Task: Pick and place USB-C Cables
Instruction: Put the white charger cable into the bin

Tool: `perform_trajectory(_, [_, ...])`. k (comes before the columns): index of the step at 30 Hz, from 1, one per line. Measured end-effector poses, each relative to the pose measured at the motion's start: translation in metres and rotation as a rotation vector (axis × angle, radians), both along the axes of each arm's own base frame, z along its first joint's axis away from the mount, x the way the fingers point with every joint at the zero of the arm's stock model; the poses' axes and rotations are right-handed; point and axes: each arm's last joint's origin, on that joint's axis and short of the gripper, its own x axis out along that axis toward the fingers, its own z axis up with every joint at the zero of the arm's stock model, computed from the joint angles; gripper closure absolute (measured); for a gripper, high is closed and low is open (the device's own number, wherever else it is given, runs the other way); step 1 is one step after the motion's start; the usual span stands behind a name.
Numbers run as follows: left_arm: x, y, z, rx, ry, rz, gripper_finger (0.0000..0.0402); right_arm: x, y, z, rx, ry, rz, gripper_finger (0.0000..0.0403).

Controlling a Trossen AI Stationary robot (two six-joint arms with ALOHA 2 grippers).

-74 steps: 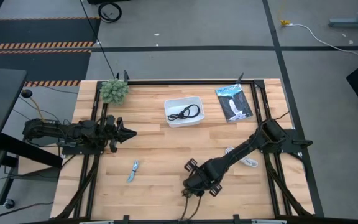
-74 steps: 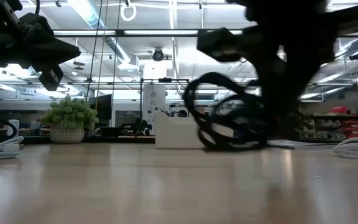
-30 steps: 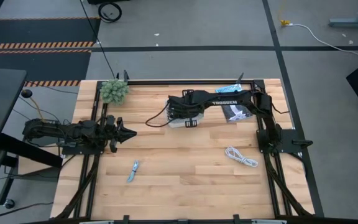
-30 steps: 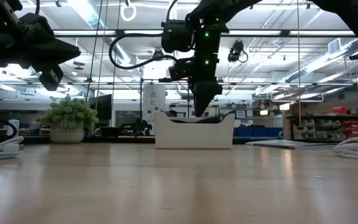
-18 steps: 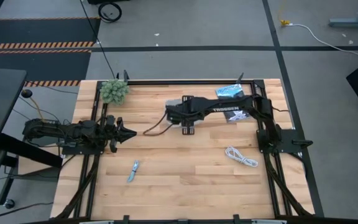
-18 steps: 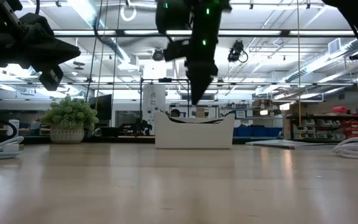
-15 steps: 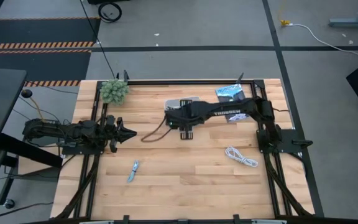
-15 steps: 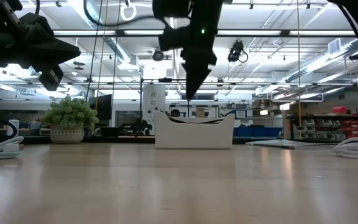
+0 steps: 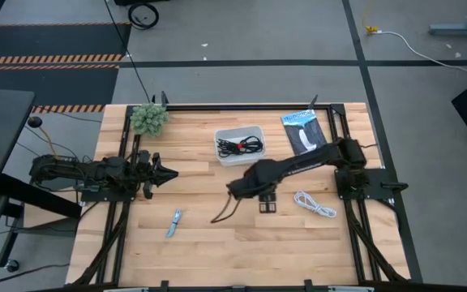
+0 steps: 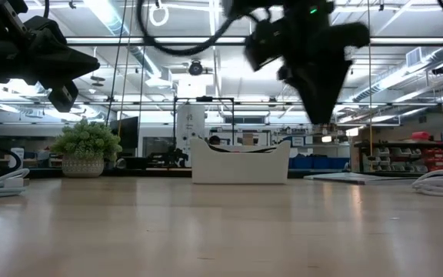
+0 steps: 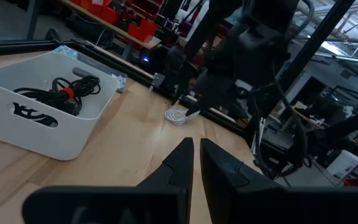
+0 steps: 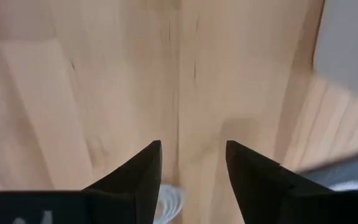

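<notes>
The white tray stands at the table's far middle. Black USB-C cables lie coiled in it, with a red tie around one. A white USB-C cable lies loose on the wood at the right. My right gripper hangs open above bare wood, near of the tray and left of the white cable, with nothing between its fingers. My left gripper waits shut and empty at the table's left.
A flat black-and-blue packet lies at the far right. A potted plant stands at the far left corner. A small pale object lies near the front left. My right arm's own cord loops down beside its gripper.
My right gripper has risen out of the tray and swung toward the table's near edge and right. The black cable it brought stays lying in the tray.
</notes>
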Motion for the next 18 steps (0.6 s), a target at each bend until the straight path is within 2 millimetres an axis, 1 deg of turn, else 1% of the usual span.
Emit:
perform_trajectory(4, [0.0,0.0,0.0,0.0,0.0,0.0,0.0365,-0.029,0.013,0.005,-0.007,-0.021,-0.062,0.0219])
perform_trajectory(8, [0.0,0.0,0.0,0.0,0.0,0.0,0.0365,-0.062,0.015,0.005,-0.015,-0.077,-0.208,0.0219])
perform_trajectory(10, [0.0,0.0,0.0,0.0,0.0,0.0,0.0365,-0.079,0.013,0.0,-0.015,-0.091,-0.291,0.0218])
perform_trajectory(14, [0.0,0.0,0.0,0.0,0.0,0.0,0.0365,-0.111,0.009,-0.01,0.037,-0.028,-0.423,0.0212])
perform_trajectory(18, [0.0,0.0,0.0,0.0,0.0,0.0,0.0365,-0.136,0.005,-0.024,0.099,0.015,-0.506,0.02])
